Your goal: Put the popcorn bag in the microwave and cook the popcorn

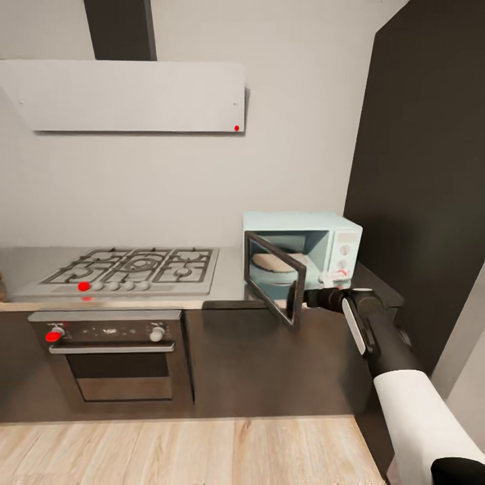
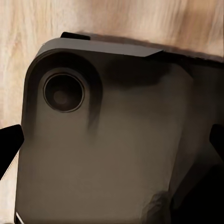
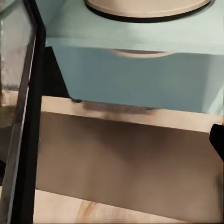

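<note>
The pale blue microwave (image 1: 335, 237) stands on the grey countertop (image 1: 229, 273) to the right of the hob. Its dark glass door (image 1: 273, 283) is swung partly open toward me. Inside lies a round tan turntable (image 1: 273, 261), and the right wrist view shows the turntable (image 3: 144, 7) close up. My right gripper (image 1: 296, 300) is at the door's free edge, level with the cabinet top. In the right wrist view the right gripper (image 3: 112, 149) is open, with the door frame (image 3: 30, 116) close by one finger. My left gripper (image 2: 112, 140) is open and holds nothing. The popcorn bag and popcorn are out of view.
A gas hob (image 1: 131, 266) with grates sits left of the microwave, over a dark oven (image 1: 114, 353) with one red knob and one silver knob. A grey hood (image 1: 128, 94) hangs above. A tall dark cabinet (image 1: 431, 168) stands right of the microwave. A small brown shape (image 1: 2, 286) is cut off by the picture's left edge. The floor (image 1: 182, 451) is wood.
</note>
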{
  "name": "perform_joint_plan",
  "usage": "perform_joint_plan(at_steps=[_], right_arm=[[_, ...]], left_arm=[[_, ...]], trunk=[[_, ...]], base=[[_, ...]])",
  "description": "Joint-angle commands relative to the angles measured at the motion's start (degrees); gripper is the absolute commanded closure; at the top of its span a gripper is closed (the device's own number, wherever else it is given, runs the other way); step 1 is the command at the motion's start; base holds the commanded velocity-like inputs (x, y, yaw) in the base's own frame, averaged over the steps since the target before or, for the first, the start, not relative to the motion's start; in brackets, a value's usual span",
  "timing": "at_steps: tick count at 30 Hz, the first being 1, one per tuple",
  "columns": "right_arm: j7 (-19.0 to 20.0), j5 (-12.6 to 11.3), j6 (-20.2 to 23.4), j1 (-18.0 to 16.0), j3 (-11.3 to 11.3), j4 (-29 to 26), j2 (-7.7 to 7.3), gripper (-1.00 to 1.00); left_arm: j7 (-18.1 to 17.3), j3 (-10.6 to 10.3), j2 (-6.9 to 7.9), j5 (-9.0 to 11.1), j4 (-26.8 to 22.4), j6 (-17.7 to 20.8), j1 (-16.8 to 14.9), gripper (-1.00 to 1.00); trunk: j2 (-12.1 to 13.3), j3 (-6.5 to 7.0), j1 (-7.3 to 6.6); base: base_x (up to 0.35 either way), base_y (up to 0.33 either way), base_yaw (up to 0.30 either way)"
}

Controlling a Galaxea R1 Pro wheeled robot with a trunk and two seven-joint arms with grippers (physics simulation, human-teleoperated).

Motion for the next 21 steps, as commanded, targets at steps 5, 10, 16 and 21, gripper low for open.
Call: perform_joint_plan(at_steps=[5, 10, 16, 21], right_arm=[[0.28, 0.19, 0.23, -0.04, -0.02, -0.07, 0.06, -1.00], [0.12, 0.20, 0.21, -0.04, -0.02, -0.07, 0.13, -1.00], [-0.18, 0.10, 0.11, -0.04, -0.15, 0.01, 0.04, -1.00], [-0.60, -0.22, -0.17, -0.04, -0.51, 0.15, -0.46, -1.00]], left_arm=[[-0.01, 0.02, -0.01, 0.38, -0.04, -0.10, 0.01, -1.00], [-0.01, 0.02, -0.01, 0.38, -0.04, -0.10, 0.00, -1.00], [-0.01, 0.02, -0.01, 0.38, -0.04, -0.10, -0.01, -1.00], [-0.01, 0.02, -0.01, 0.38, 0.00, -0.10, 0.02, -1.00]], trunk=[[-0.04, -0.06, -0.02], [-0.04, -0.06, -0.02], [-0.04, -0.06, -0.02], [-0.04, -0.06, -0.02]], base=[[-0.178, 0.275, 0.000], [-0.179, 0.274, 0.000], [-0.178, 0.246, 0.000], [-0.075, 0.080, 0.000]])
